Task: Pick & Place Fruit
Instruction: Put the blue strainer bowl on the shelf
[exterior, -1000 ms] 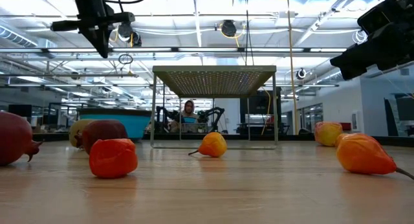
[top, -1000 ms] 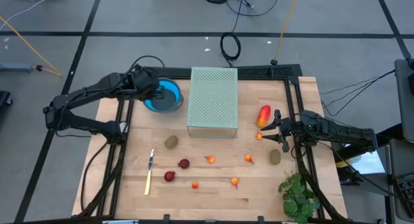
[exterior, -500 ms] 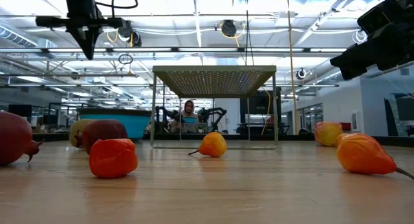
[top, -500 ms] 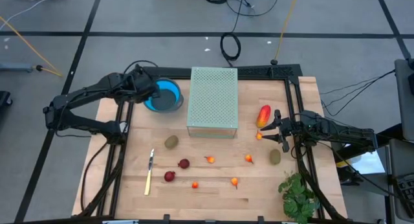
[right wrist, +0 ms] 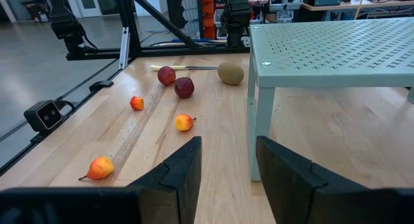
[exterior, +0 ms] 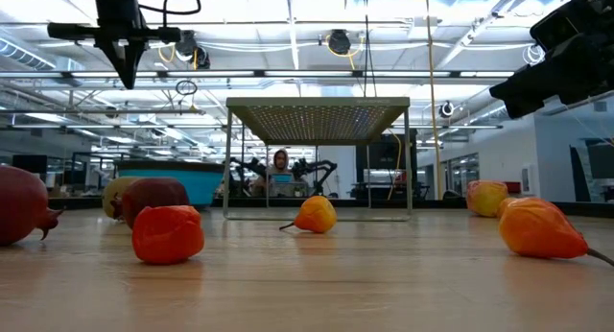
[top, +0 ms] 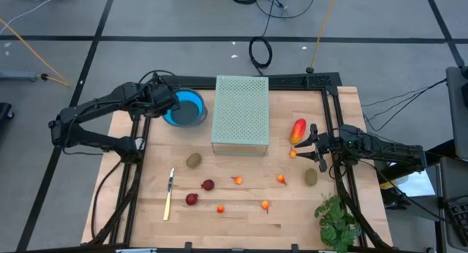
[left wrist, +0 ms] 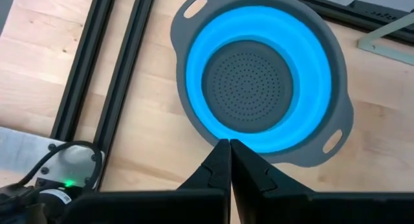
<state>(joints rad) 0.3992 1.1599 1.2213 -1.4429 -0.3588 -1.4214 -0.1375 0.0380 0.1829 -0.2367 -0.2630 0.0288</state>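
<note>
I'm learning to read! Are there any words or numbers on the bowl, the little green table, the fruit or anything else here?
No readable text anywhere.
Blue colander: plain, no label.
Green perforated stand: only holes, no writing.
Fruit such as the long red-and-yellow piece: no stickers.
Knife: too small to tell.
Room behind the table in the low view: any signs there are too blurred to read.

I see fruit loose on tabletop: red-and-yellow long piece (top: pixel 297 130) right of rack; olive ovals (top: pixel 193 160) (top: pixel 311 178) apart at left-centre and right; two dark red rounds (top: pixel 208 185) (top: pixel 191 199) close together; tiny orange pieces (top: pixel 237 180) (top: pixel 281 179) (top: pixel 220 208) (top: pixel 265 205) (top: pixel 293 154) scattered, none touching
</note>
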